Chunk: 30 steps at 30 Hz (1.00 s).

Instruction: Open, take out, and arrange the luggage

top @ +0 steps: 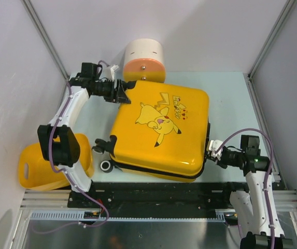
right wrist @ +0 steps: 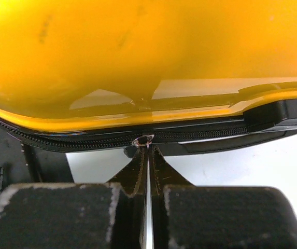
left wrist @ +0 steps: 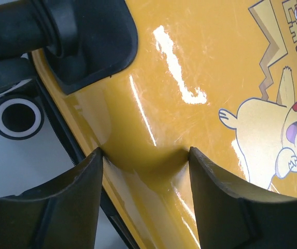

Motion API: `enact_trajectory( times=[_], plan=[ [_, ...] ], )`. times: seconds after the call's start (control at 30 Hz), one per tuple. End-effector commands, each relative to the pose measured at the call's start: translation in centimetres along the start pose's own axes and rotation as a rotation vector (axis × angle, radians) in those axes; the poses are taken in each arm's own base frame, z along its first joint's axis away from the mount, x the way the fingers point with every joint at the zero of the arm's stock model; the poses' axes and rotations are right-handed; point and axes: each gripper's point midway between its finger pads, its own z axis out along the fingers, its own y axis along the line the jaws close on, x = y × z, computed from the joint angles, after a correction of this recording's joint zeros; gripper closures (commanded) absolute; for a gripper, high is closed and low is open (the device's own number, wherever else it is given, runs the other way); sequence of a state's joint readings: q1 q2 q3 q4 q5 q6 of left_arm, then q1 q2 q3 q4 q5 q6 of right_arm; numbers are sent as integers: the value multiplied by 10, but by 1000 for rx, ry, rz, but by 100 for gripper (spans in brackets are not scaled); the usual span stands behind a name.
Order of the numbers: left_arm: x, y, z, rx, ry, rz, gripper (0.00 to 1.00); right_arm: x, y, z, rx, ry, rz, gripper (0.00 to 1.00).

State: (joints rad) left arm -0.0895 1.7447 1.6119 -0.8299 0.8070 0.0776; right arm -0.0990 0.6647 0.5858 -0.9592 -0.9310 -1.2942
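Overhead view: the luggage [top: 161, 129], a glossy yellow hard-shell case w/ cartoon print facing up, lies flat mid-table [top: 226, 98], lid down. A cream-and-orange cylinder [top: 144, 61] stands just beyond its far edge. A plain yellow tub [top: 39, 166] sits at the near left, partly under the L arm. One black wheel [top: 107, 166] shows at the case's near-left corner.

L gripper [top: 121, 93] is at the case's far-left corner. In the wrist view its fingers [left wrist: 70, 202] are apart, straddling the rounded shell rim w/ tips against the gloss. Can't tell whether they squeeze it.

R gripper [top: 211, 150] is at the case's right side. In its wrist view the jaws are pressed together, tips meeting a small metal zip pull [right wrist: 143, 140] on the black zipper [right wrist: 60, 139]. Can't tell if the pull is actually pinched.

Progress, as a judgement: very early, in the opening step. The zipper teeth look parted on the right side of the pull and a narrow gap shows there. No lining or contents visible, so nothing is taken out or arranged. Left to do: run the zip round, lift the lid, remove items, lay them out.
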Motion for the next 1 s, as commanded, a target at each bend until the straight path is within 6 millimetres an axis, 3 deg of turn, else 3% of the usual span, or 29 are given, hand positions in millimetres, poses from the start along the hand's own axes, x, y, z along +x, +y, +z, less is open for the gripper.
enact_trajectory(
  times=[0.0, 0.27, 0.33, 0.4, 0.53, 0.67, 0.73, 0.77, 0.83, 0.97],
  plan=[
    [30, -9, 58, 72, 143, 95, 41, -1, -16, -4, 64, -13, 16, 100],
    [24, 7, 70, 60, 151, 114, 42, 26, -140, -5, 297, -53, 7, 100],
    [22, 11, 72, 49, 152, 124, 43, 19, -167, -7, 363, -95, 4, 100],
    [20, 13, 73, 43, 151, 128, 43, 14, -187, -7, 408, -142, 15, 100],
    [17, 16, 78, 46, 151, 127, 43, 7, -202, -6, 428, -175, -42, 100],
    [14, 17, 80, 55, 147, 125, 43, 8, -193, -4, 374, -151, -130, 100],
    [12, 16, 80, 59, 144, 124, 43, 12, -171, 0, 295, -142, -100, 100],
    [13, 15, 80, 62, 145, 124, 42, 13, -166, 1, 271, -124, -188, 100],
    [11, 12, 79, 71, 139, 139, 41, 14, -136, 9, 177, -130, -158, 100],
    [9, 0, 68, 96, 117, 186, 23, 3, -88, 23, 27, -154, -140, 100]
  ],
)
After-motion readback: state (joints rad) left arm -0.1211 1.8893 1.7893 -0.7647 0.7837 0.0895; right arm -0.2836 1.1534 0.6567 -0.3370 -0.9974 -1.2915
